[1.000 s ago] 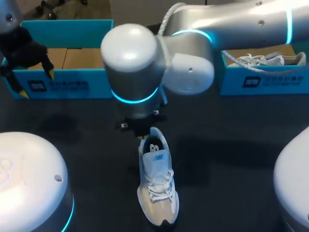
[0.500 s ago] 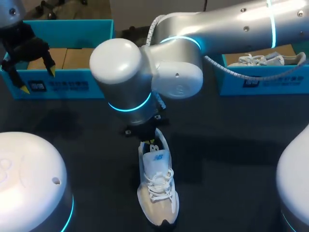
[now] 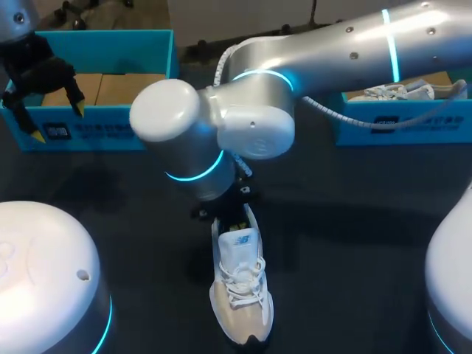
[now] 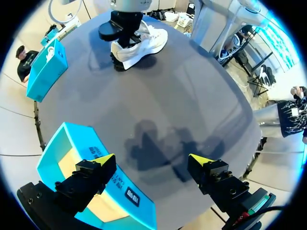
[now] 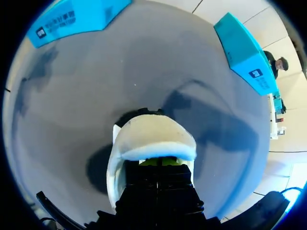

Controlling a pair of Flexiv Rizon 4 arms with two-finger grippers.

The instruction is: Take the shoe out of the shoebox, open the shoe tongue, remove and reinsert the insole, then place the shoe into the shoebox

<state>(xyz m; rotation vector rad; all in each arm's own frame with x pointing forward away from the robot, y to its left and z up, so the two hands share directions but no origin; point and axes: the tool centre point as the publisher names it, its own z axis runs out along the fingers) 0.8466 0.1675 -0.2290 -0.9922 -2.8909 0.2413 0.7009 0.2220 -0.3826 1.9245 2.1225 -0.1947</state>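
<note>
A white and beige shoe (image 3: 240,295) lies on the dark table, toe toward the near edge. My right arm comes across from the right; its gripper (image 3: 233,218) is shut and dips into the shoe's heel opening behind the tongue. In the right wrist view the yellow tips (image 5: 160,162) sit pressed together inside the shoe (image 5: 153,139); what they pinch is hidden. My left gripper (image 3: 55,124) hangs open over the front wall of the left blue shoebox (image 3: 110,44). From the left wrist, its gripper (image 4: 151,160) is wide open and empty, the shoe (image 4: 139,45) far ahead.
A second blue shoebox (image 3: 391,122) at the back right holds another white shoe (image 3: 398,90). The left shoebox (image 4: 62,139) lies under my left gripper, showing a bare cardboard floor. Dark table surface surrounds the shoe.
My right arm's wrist has swung left and down, bringing its gripper deeper into the shoe's heel. The shoe has stayed in place. The left gripper shifted slightly at first, then held still.
</note>
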